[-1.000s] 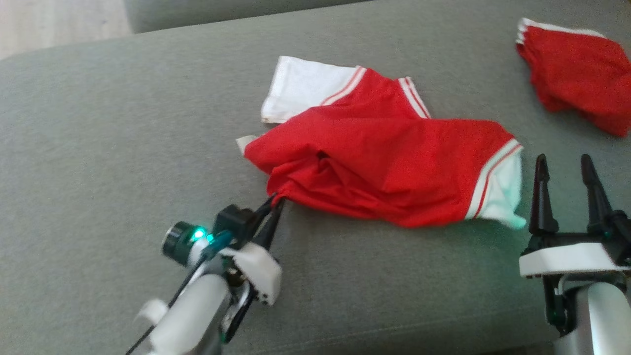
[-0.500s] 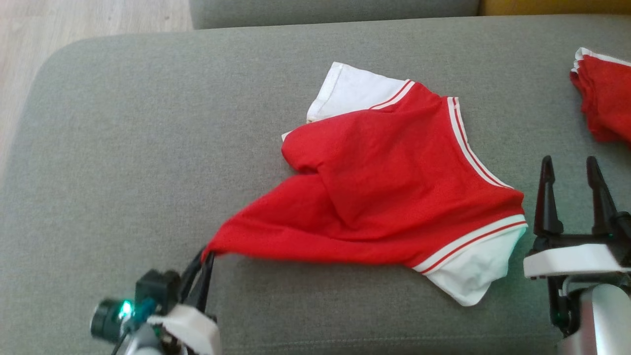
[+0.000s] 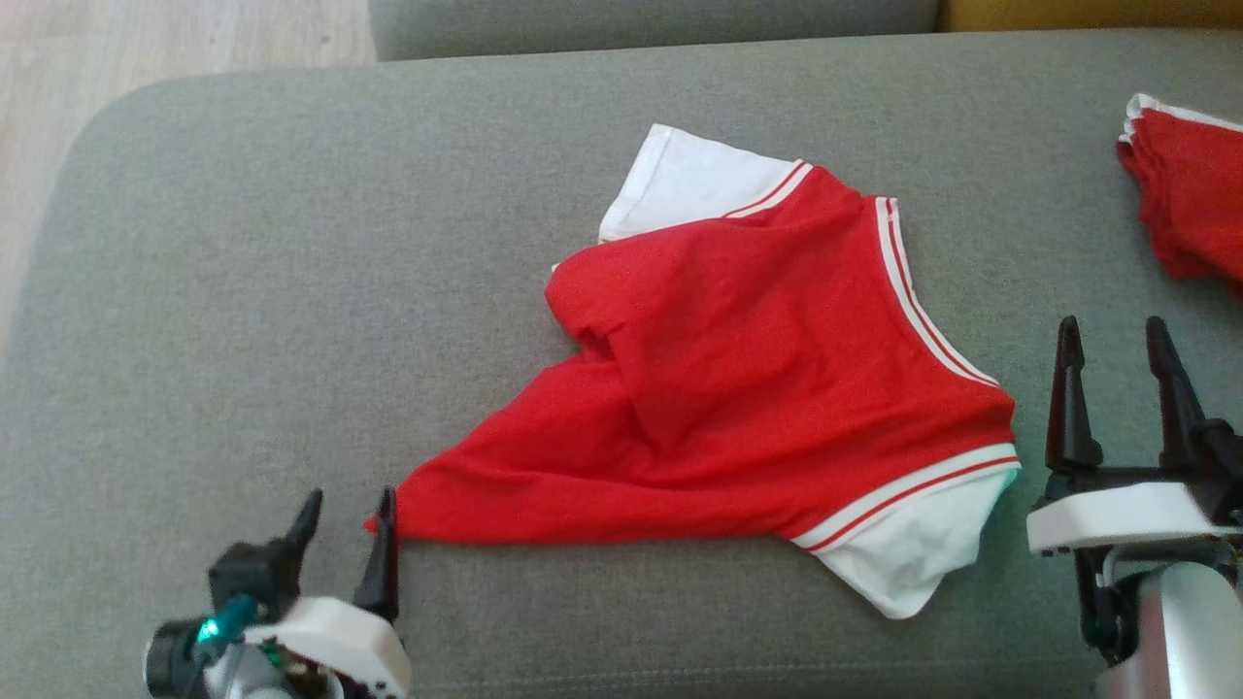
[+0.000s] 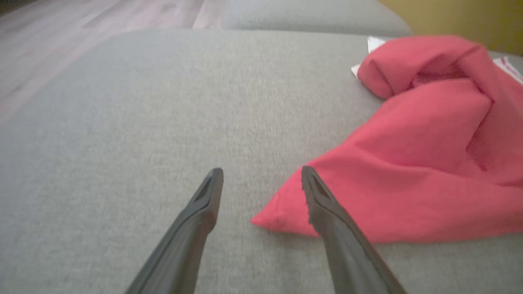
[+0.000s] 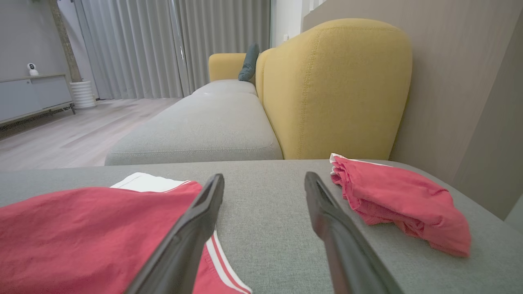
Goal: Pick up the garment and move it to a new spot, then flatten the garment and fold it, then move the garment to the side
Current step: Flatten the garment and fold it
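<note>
The garment (image 3: 757, 388) is a red shirt with white striped sleeves, lying loosely spread and creased on the grey cushion (image 3: 243, 291). Its red corner (image 4: 278, 216) lies on the cushion beside the right finger of my left gripper (image 3: 348, 510), which stands open with nothing in it; in the left wrist view (image 4: 261, 175) bare cushion shows between the fingers. My right gripper (image 3: 1112, 335) is open at the lower right, just beyond the garment's white sleeve (image 3: 913, 563). The right wrist view shows that gripper (image 5: 264, 179) over bare cushion, with the garment (image 5: 90, 232) to its left.
A second red garment (image 3: 1185, 194) lies bunched at the cushion's far right (image 5: 400, 200). Wood floor (image 3: 175, 39) lies past the cushion's far left edge. A yellow sofa back (image 5: 335, 85) and another grey cushion (image 5: 204, 130) stand beyond.
My left gripper dragged the garment's corner toward the lower left, stretching the red fabric out, then opened and let it go. The head camera shifted early on. The right gripper stayed open.
</note>
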You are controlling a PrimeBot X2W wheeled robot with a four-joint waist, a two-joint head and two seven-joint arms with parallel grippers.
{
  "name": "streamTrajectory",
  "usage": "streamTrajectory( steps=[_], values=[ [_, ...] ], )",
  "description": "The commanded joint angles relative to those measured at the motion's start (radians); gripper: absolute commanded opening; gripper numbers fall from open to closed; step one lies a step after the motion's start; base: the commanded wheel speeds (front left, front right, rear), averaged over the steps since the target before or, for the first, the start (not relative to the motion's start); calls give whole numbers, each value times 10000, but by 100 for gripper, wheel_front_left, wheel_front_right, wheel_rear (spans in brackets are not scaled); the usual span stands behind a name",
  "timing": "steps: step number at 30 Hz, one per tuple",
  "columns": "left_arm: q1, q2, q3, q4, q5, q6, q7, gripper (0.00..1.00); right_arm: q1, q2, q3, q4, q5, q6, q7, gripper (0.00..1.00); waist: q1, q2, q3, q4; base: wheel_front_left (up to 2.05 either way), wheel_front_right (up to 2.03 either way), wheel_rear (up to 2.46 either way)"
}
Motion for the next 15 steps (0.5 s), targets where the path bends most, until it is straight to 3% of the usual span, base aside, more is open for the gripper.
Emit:
streamTrajectory(
  steps=[1,6,15],
  values=[
    [-504,91,563,-420,70,72,-133,100,-195,-66,209,-279,-111,65,34,100,0,0,-51,41,0,0,0],
    [-549,-128,1053,-1500,531,63,-154,100,-240,-66,498,-258,-362,65,349,100,0,0,-204,336,0,0,0],
    [-487,-998,1214,-2437,1113,-328,-157,100,-1317,-599,2744,249,-435,65,1814,100,0,0,2,1162,0,0,0]
  ],
)
